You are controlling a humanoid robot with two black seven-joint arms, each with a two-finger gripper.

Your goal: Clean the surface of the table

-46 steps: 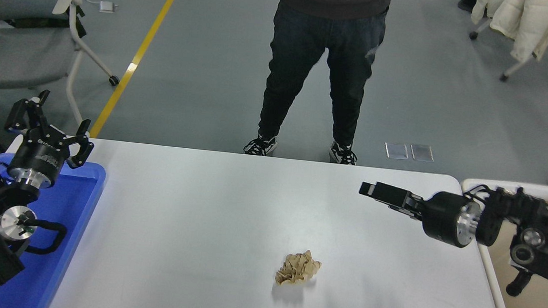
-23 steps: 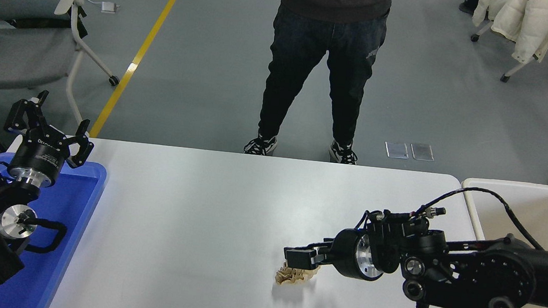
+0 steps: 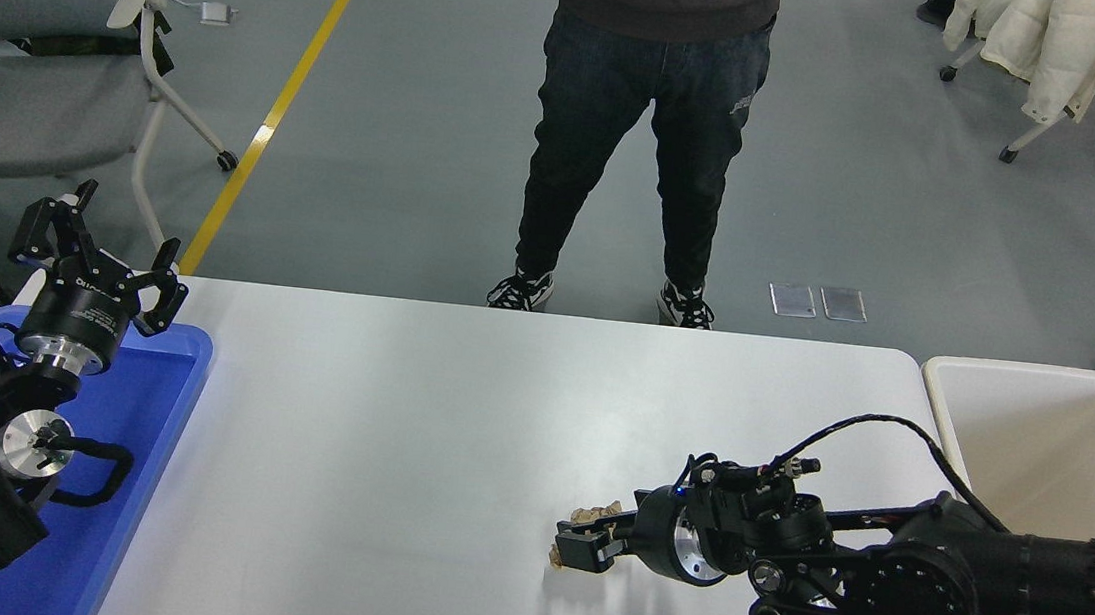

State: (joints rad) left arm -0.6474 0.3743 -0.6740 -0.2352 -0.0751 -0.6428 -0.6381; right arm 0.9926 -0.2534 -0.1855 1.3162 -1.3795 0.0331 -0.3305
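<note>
The white table surface (image 3: 375, 432) fills the middle of the head view. A crumpled tan paper wad (image 3: 605, 507) lies on it right of centre, near the front. My right gripper (image 3: 585, 542) is down at the wad, covering most of it; only its top and lower left edges show. The gripper has not closed on the paper. My left gripper (image 3: 111, 245) stands open and holds nothing, parked over the far corner of the blue tray (image 3: 144, 429) at the lower left.
A cream-white bin (image 3: 1052, 386) stands against the table's right edge, with my right arm reaching across its near side. A person (image 3: 647, 106) stands at the far edge, feet close to the table. Chairs are on the floor at the back left and back right.
My right arm swung from the far right, above the bin's edge, down and left to the paper wad and now sits lower on it. The wad and the left arm have not moved.
</note>
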